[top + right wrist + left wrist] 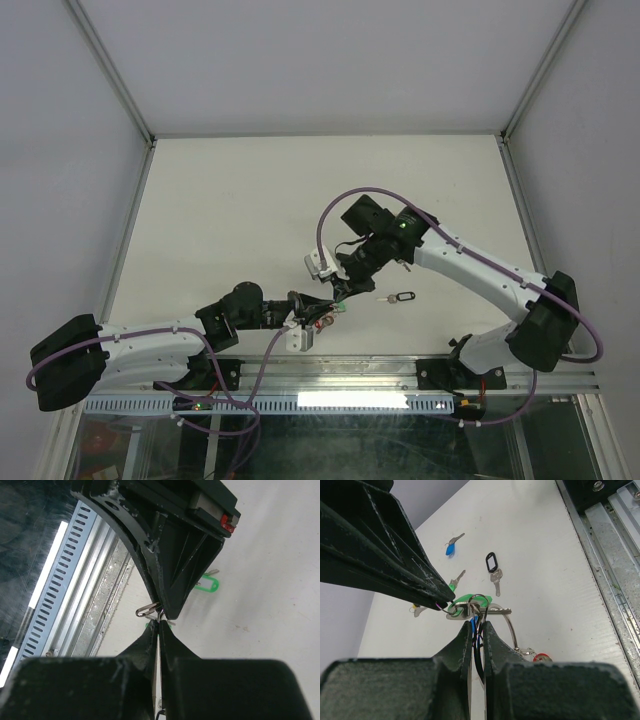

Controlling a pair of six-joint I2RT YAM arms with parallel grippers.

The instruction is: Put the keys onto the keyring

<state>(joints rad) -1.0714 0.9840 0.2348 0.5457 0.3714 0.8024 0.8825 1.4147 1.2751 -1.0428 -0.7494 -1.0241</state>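
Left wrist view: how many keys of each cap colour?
Blue-capped silver key: 1
Black-tagged silver key: 1
Green-capped silver keys: 2
Red-capped key: 1
Total: 5
Pale item, half hidden behind the other arm's hand: not counted.

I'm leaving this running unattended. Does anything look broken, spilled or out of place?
Nothing stands out. The blue key and black-tagged key lie loose on the table, as expected, and the left end effector pinches the keyring.
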